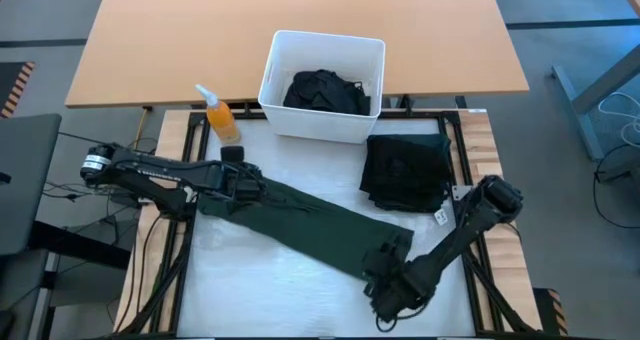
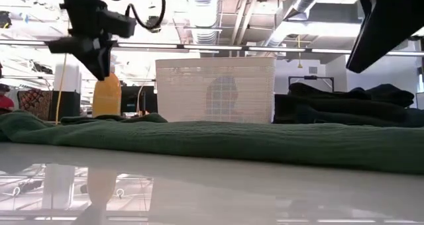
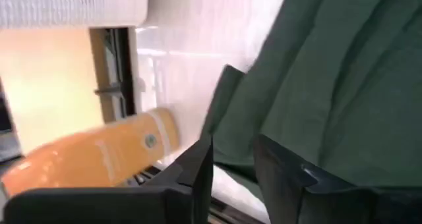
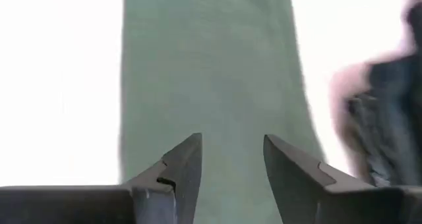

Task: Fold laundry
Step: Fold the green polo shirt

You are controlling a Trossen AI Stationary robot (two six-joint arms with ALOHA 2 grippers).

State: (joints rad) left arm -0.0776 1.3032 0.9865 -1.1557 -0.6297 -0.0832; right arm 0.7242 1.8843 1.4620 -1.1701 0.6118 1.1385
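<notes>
Overhead and table-level views plus two close wrist views, perhaps all sharing the dark green garment (image 1: 300,220).

Under my pincers lies a plain dark green garment (image 1: 300,218). My left gripper (image 3: 232,159) and right gripper (image 4: 232,159) have dark, near-black fingers. The folded clothes (image 1: 405,170) are black, like the crumpled cloth (image 1: 326,91) in the white bin (image 1: 322,122). The bottle (image 1: 219,117) is orange with a white cap.

I was working in an open-plan lab or office. Exposed ceiling ducts (image 2: 205,13) and strip lights (image 2: 311,0) ran overhead, a wooden desk (image 1: 300,10) behind.
</notes>
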